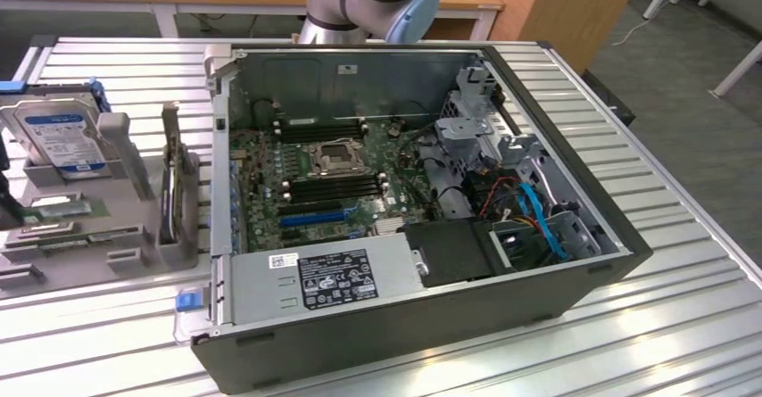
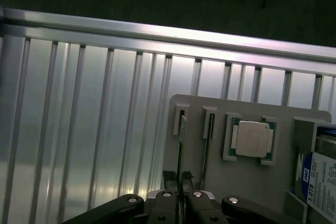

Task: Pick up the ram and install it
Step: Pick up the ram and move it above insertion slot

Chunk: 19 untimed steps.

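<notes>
Your ram (image 2: pixel 181 150) shows edge-on as a thin stick pinched between the fingertips of the end effector (image 2: pixel 178 177), which is clenched on it. Behind it lies the grey holder (image 2: pixel 236 182) on the slatted desk (image 2: pixel 79 129). The stick lines up with one of the holder's narrow slots. You can see the square silver processor (image 2: pixel 252 139) seated further along the holder, and the blue-labelled hard drive (image 2: pixel 321 179) at its end. In the exterior view, the open computer case (image 1: pixel 536 281) sits on the desk to the right of the holder.
</notes>
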Each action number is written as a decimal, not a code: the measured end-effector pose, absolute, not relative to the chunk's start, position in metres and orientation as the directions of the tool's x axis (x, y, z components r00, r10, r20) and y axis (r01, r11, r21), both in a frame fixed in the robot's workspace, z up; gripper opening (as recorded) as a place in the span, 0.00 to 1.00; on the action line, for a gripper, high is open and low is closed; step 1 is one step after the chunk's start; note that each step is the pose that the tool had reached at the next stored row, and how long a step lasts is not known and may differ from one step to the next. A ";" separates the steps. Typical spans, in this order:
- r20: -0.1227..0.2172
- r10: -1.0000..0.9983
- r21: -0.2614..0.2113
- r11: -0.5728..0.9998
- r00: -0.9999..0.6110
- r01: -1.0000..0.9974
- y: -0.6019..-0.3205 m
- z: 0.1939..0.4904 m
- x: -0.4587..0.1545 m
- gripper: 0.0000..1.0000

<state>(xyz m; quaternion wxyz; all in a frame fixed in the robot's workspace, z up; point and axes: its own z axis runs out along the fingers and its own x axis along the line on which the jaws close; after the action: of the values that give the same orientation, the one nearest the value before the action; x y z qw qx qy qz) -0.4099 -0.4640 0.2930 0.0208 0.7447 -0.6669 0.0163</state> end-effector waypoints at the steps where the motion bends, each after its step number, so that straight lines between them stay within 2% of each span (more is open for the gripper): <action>1: 0.052 -0.993 0.009 -0.110 0.110 -0.994 -0.464 0.297 -0.410 0.14; 13: 0.052 -0.993 0.009 -0.110 0.110 -0.994 -0.464 0.352 -0.410 0.14; 19: 0.061 -0.992 0.010 -0.110 0.110 -0.994 -0.446 0.379 -0.410 0.14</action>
<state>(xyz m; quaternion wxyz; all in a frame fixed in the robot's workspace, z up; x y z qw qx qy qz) -0.4099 -0.4456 0.3795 0.0240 0.7446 -0.6668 0.0193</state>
